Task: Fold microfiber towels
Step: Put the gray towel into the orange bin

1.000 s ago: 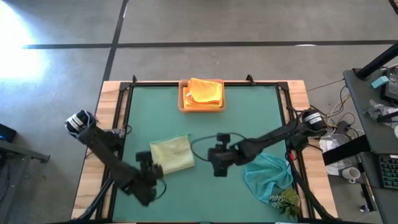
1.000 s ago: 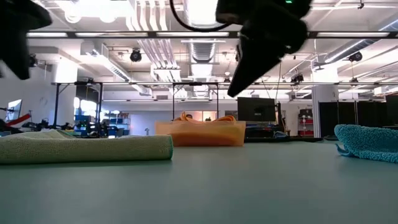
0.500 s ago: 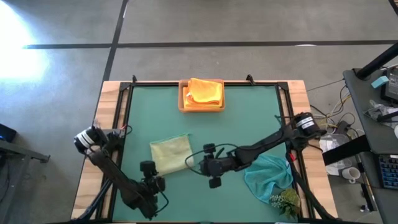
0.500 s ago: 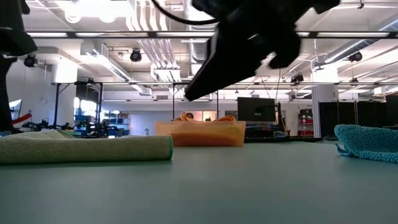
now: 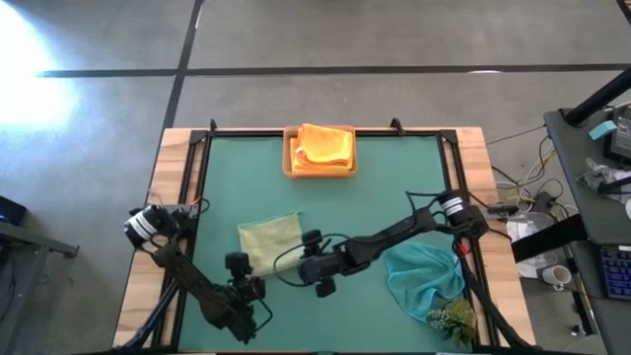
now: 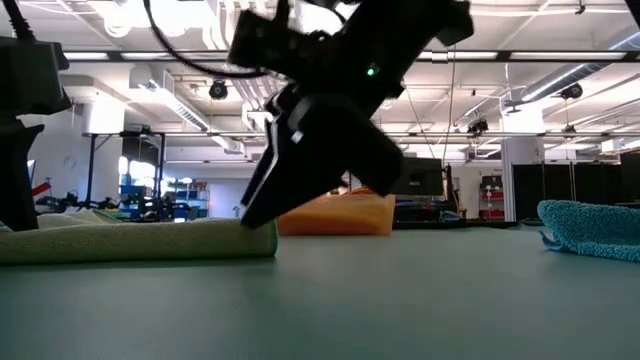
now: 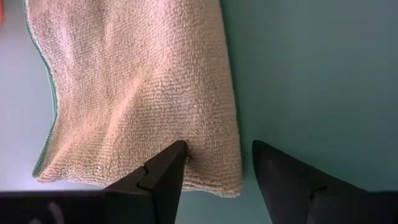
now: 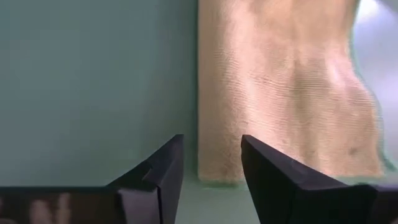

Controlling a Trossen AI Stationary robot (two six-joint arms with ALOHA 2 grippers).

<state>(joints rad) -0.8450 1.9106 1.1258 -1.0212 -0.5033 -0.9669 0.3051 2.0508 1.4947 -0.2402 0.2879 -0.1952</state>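
The pale green towel (image 5: pixel 269 243) lies folded flat on the worktop mat (image 5: pixel 394 187), near its front middle. The left claw (image 7: pixel 214 163) is spread over the towel's near corner, one finger touching the cloth. The right claw (image 8: pixel 210 163) is spread astride the towel's other near corner.

From overhead we look straight down on the whole table mat (image 5: pixel 394 197). Our low camera sits level at its surface. Both wrist cameras hover close above the pale green towel (image 7: pixel 137 93), shared by all views.
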